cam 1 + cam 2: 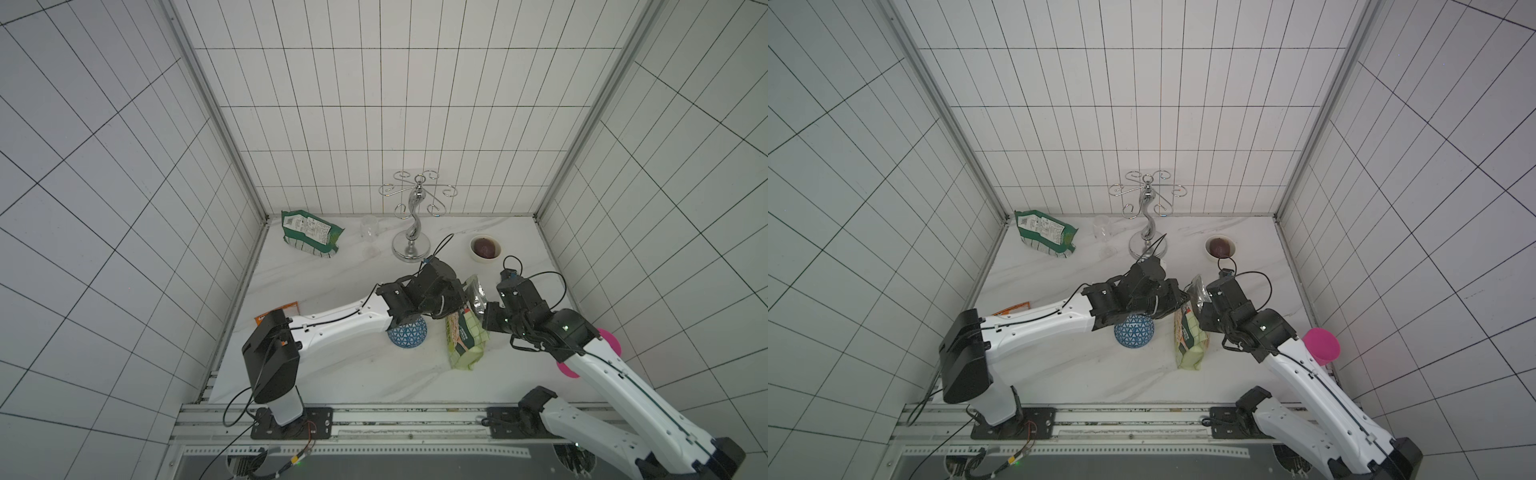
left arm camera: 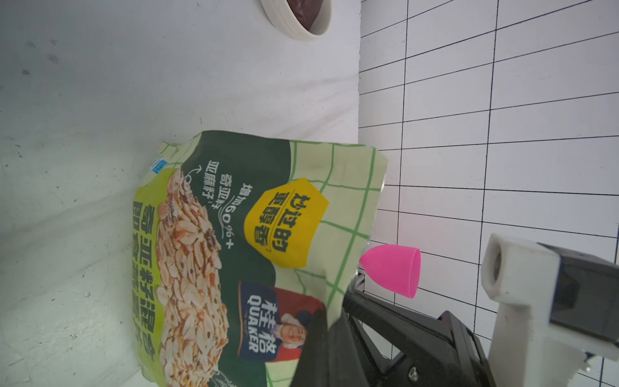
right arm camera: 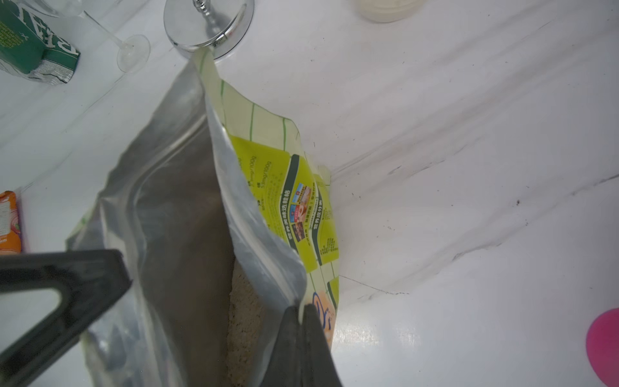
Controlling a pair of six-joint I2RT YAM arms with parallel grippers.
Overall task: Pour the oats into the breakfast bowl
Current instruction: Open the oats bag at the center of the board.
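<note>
Status: both claws are on the oats bag (image 1: 465,338). It stands on the worktop (image 1: 332,365) with its mouth spread open between them.

Left claw (image 1: 464,298) is clamped on the top edge of the bag's front wall, the one with the dark green panel. We see that wall face-on in the left wrist view.

Right claw (image 1: 487,311) is clamped on the opposite wall. In the right wrist view its fingers (image 3: 288,351) are pressed together on the foil-lined edge, with no gap showing.

Oats (image 3: 244,318) lie low inside the bag, pale flakes below the right claw's pinch point.

Breakfast bowl (image 1: 409,336) sits on the worktop under the left claw's wrist, on the side away from the right claw. It is near the bag but apart from it in both top views. The left arm covers the bowl's upper part, so we can't tell what's inside.

Other items:
- Beyond the claws, toward the back wall: a white bowl (image 1: 485,248) with a dark brown object in it, a metal stand (image 1: 411,232) and a clear glass (image 1: 370,232).
- Further out past the left claw: a dark green bag (image 1: 309,235).
- Well behind the left claw, by the left arm's elbow: an orange packet (image 1: 1013,308).
- Behind the right claw, beside the right arm: a pink cup (image 1: 1320,345).
</note>
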